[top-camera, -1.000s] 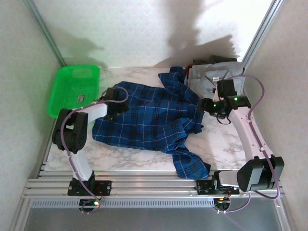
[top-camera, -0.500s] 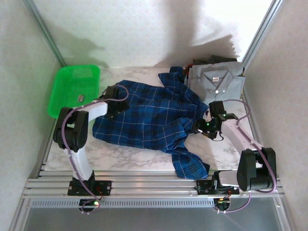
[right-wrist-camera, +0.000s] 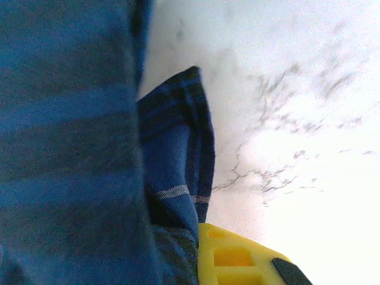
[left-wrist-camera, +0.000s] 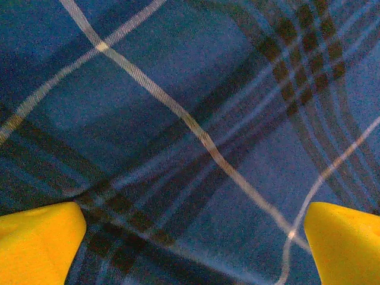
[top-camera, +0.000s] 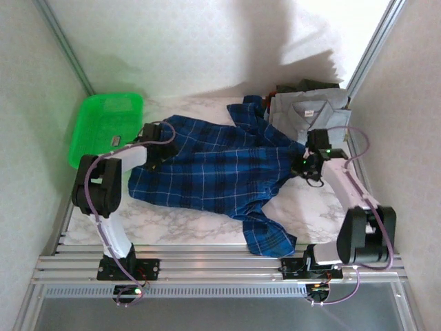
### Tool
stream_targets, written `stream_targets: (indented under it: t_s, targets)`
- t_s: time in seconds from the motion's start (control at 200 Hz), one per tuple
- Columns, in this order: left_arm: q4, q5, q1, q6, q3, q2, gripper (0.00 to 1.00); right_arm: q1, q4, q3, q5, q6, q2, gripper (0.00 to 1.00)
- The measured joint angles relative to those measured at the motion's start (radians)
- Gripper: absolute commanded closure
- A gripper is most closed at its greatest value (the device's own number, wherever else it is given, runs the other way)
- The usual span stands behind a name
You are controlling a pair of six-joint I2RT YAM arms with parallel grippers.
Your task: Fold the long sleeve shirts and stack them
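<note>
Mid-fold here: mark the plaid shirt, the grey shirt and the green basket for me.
plaid shirt (top-camera: 207,169), top external view, middle of its spread body.
grey shirt (top-camera: 293,121), top external view, folded front left of the collar.
green basket (top-camera: 100,127), top external view, bare mesh floor.

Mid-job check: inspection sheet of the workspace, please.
Surface: white marbled table.
Job's things: blue plaid shirt spread across the centre, one sleeve toward the near edge; grey shirt folded far right on darker folded shirts.
Clutter: green basket far left, small dark item inside.
Grippers: left gripper open over plaid cloth; right gripper shut on the plaid shirt's right edge.
Cables: purple cables loop along both arms.
Surroundings: pale walls, metal rails at near edge.
</note>
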Motion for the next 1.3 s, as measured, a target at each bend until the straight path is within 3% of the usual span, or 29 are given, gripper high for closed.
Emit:
stream_targets:
  t_s: [0.17,0.295,0.41,0.495,0.596,0.731,0.866,1.001,1.176,1.301]
  targets:
    - [0.004,0.016,-0.005,-0.001,0.038,0.030,0.03,-0.034,-0.112,0.043,-0.010,-0.069,-0.095,0.92]
    - [0.014,0.042,-0.006,0.000,0.061,0.047,0.02,-0.098,-0.128,0.043,-0.043,-0.073,-0.053,0.75]
    - [0.024,0.039,0.000,0.007,0.076,0.058,0.02,-0.137,-0.086,0.055,-0.068,-0.064,0.047,0.45]
    - [0.023,0.034,0.011,0.007,0.084,0.063,0.01,-0.148,-0.067,0.070,-0.085,-0.034,0.099,0.36]
    - [0.006,0.026,0.018,0.005,0.087,0.058,0.00,-0.145,-0.109,0.070,-0.103,-0.006,0.059,0.31]
    - [-0.082,0.002,0.008,-0.014,0.105,0.022,0.00,-0.087,-0.196,0.025,-0.168,0.047,-0.143,0.33]
    - [-0.164,-0.031,-0.032,-0.043,0.154,-0.053,0.00,0.169,-0.258,-0.074,-0.231,0.140,-0.253,0.34]
    - [-0.189,-0.045,-0.108,-0.066,0.229,-0.105,0.00,0.422,-0.251,-0.166,-0.208,0.239,-0.133,0.36]
    - [-0.179,0.020,-0.217,-0.068,0.362,-0.044,0.00,0.592,-0.232,-0.204,-0.082,0.348,0.032,0.42]
    - [-0.140,0.097,-0.308,-0.073,0.453,0.058,0.01,0.676,-0.213,-0.237,-0.002,0.471,0.080,0.65]
